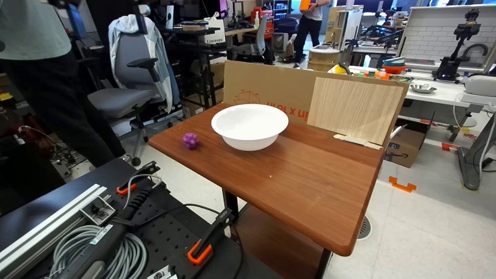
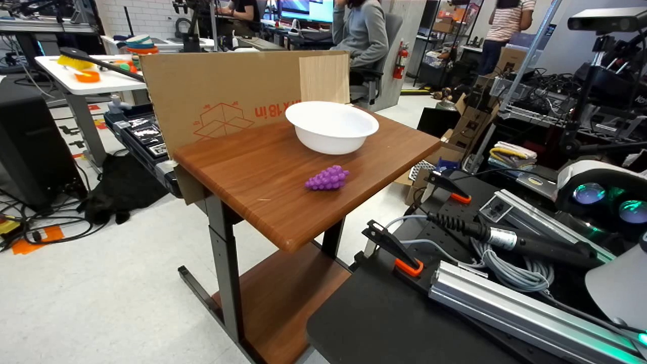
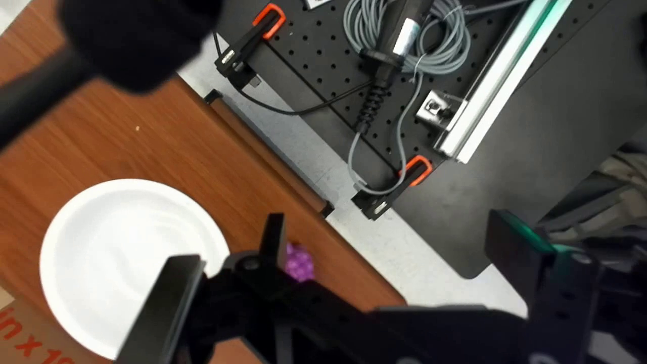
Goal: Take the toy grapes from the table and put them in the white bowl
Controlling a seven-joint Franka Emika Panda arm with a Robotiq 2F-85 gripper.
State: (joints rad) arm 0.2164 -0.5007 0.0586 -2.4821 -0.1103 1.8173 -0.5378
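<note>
Black up close: seeing the pincer (image 3: pixel 361 247) spread, pinching nothing. Farther, finding the toy grapes (image 2: pixel 327 179) on the counter (image 2: pixel 242 156); expecting light, knobbly, roll-prone handling, favouring a hold across their thick middle. Beyond, seeing the white bowl (image 2: pixel 331 135), apart.

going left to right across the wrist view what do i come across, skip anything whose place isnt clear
white bowl → toy grapes → lower black-and-orange clamp → silver metal rail
</note>
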